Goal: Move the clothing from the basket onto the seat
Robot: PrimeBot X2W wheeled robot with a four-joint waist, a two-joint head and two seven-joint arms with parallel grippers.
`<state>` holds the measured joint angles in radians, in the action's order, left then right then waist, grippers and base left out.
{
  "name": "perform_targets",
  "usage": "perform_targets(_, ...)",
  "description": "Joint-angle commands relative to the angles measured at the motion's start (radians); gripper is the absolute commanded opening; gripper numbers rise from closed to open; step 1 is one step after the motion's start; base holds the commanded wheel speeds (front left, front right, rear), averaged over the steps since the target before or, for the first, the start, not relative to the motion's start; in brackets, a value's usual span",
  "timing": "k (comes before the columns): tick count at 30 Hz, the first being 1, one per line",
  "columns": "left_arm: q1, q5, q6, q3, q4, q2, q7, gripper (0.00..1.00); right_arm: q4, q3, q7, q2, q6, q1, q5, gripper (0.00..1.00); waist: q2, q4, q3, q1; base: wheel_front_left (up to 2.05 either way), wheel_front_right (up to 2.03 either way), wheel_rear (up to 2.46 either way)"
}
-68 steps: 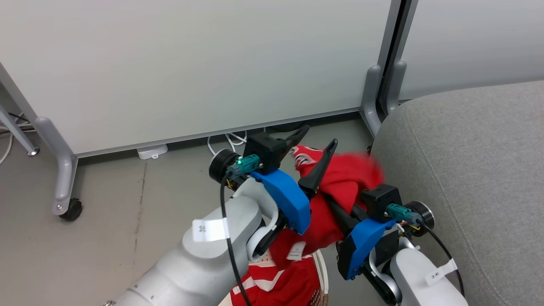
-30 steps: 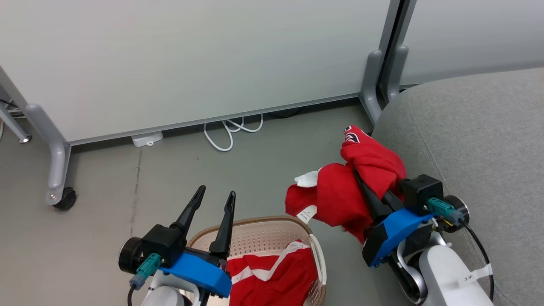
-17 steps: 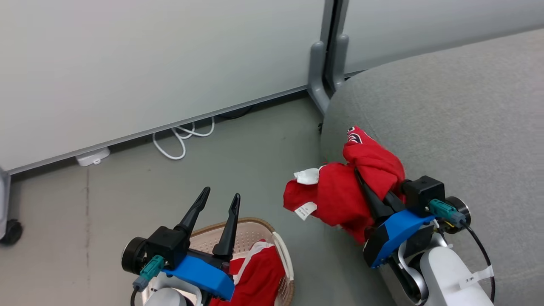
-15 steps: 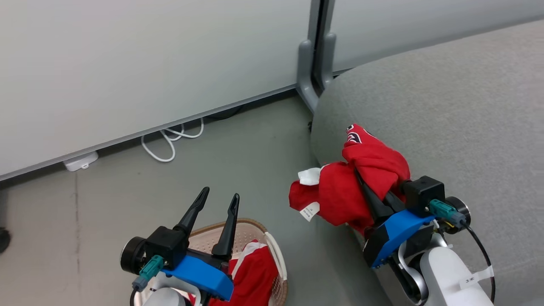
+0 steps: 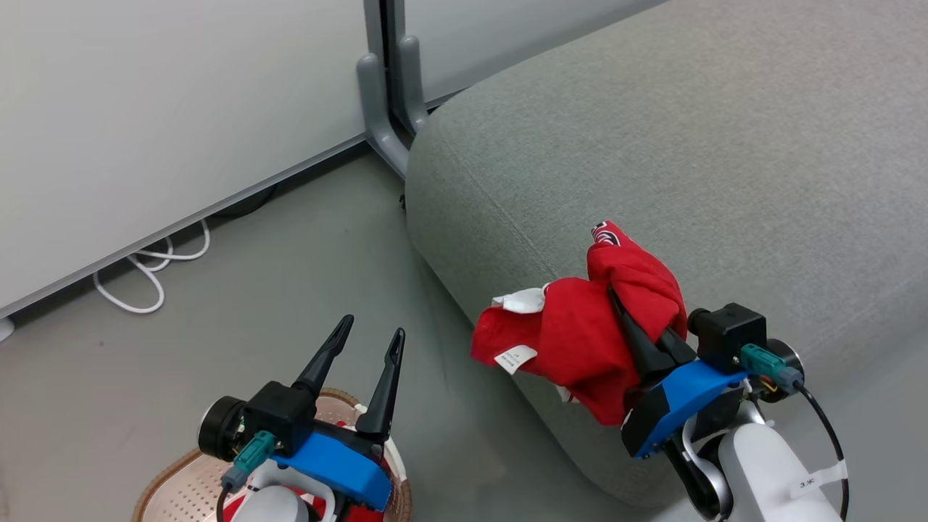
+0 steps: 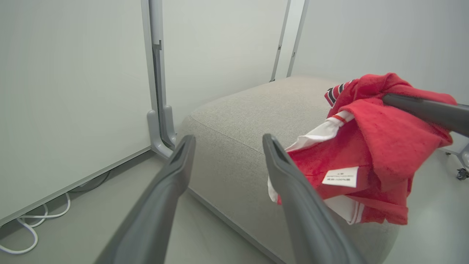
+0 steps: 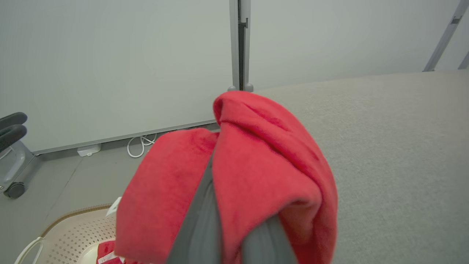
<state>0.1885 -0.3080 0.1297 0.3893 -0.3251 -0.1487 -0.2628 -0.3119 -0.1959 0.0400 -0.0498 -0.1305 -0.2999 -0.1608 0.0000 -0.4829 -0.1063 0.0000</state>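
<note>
The right gripper (image 5: 622, 310) pinches a red shirt (image 5: 573, 337) over the near left edge of the grey seat (image 5: 689, 145). The left gripper (image 5: 372, 328) is spread wide, empty, above the basket (image 5: 170, 487). Next, I think: carry the shirt farther over, then let go.

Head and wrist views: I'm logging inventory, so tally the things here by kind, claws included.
Garments: 2, one in the right claw, one in the basket
Basket: 1
Seat: 1
Claws: 2, the left claw open
Total: 6
</note>
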Motion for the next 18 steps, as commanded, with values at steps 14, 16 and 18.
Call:
perform_targets(14, 0.036, -0.012, 0.001, 0.026, -0.006, -0.025, -0.003, 1.00, -0.029, 0.027, 0.019, -0.001, 0.000, -0.023, 0.007, 0.00, 0.0000, -0.044, -0.039, 0.0000, 0.00, 0.00, 0.00)
perform_targets(16, 0.046, -0.013, 0.001, 0.032, -0.002, -0.028, -0.003, 1.00, -0.031, 0.044, 0.014, -0.001, 0.000, -0.049, 0.016, 0.00, 0.0000, -0.030, -0.052, 0.0000, 0.00, 0.00, 0.00)
perform_targets(18, 0.058, -0.010, 0.001, 0.037, 0.006, -0.036, -0.003, 1.00, -0.037, 0.066, 0.007, -0.001, 0.000, -0.088, 0.029, 0.00, 0.0000, -0.014, -0.074, 0.0000, 0.00, 0.00, 0.00)
